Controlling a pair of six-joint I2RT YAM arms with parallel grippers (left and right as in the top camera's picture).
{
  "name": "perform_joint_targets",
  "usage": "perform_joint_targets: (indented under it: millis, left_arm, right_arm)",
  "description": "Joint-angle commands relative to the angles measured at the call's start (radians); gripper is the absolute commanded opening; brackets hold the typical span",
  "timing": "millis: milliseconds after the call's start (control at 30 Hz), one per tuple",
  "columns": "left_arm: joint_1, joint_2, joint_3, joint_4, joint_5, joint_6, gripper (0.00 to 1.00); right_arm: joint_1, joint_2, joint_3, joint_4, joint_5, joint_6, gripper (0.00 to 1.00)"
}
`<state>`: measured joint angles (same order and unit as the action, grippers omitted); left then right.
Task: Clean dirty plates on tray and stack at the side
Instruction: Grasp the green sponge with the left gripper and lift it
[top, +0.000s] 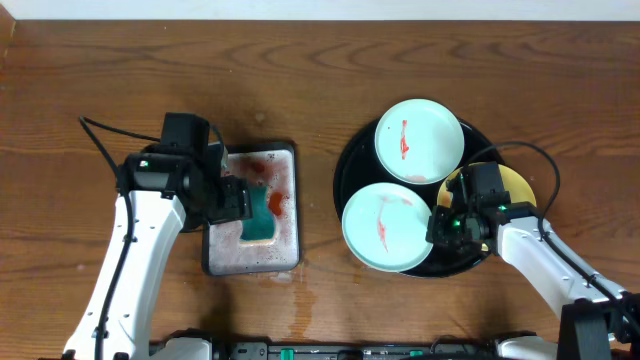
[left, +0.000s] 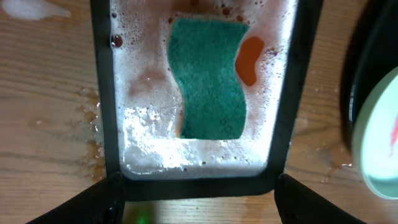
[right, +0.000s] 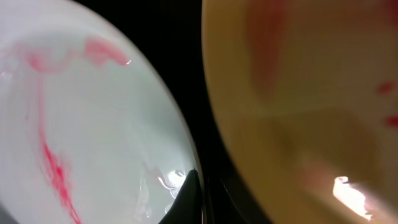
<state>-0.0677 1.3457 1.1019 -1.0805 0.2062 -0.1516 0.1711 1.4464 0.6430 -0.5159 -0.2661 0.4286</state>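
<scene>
While two smeared mint plates (top: 418, 140) and a yellow plate (top: 518, 184) lie on the black tray (top: 345, 170), left gripper (left: 199, 205) hangs spread above the sponge (left: 208, 78); right gripper (top: 452, 220), low between plates: grip cannot be told.

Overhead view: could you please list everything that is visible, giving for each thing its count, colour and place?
mint plates: two, pale mint with red smears, on the black tray
yellow plate: one, yellow, right side of the black tray, mostly hidden by the right arm
black tray: one, black, right of centre
grey tray: one, grey, foamy, left of centre
sponge: one, green, in the grey tray
table: one, brown wood
left end effector: one, black, open over the grey tray
right end effector: one, black, at the yellow plate
</scene>
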Motion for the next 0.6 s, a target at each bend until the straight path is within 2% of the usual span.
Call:
perform_joint_targets:
  millis: [0, 133, 300, 433, 567]
  left_arm:
    - [-0.002, 0.007, -0.049, 0.031, -0.008, 0.017, 0.77]
    - [-0.002, 0.007, -0.095, 0.082, -0.008, 0.016, 0.77]
    - [-0.002, 0.007, -0.169, 0.195, -0.008, -0.050, 0.72]
    - [-0.002, 0.007, -0.259, 0.296, -0.008, -0.111, 0.70]
    - [-0.002, 0.007, -0.367, 0.454, 0.034, -0.138, 0.60]
  right_arm:
    - [0.006, -0.002, 0.057, 0.003, 0.126, 0.011, 0.01]
    - [0.006, -0.002, 0.067, 0.016, 0.246, 0.010, 0.01]
    - [0.016, -0.002, 0.066, 0.019, 0.180, -0.065, 0.01]
    - [0.037, -0.002, 0.066, 0.017, 0.167, -0.070, 0.01]
    - [0.053, -0.002, 0.066, 0.016, 0.157, -0.070, 0.01]
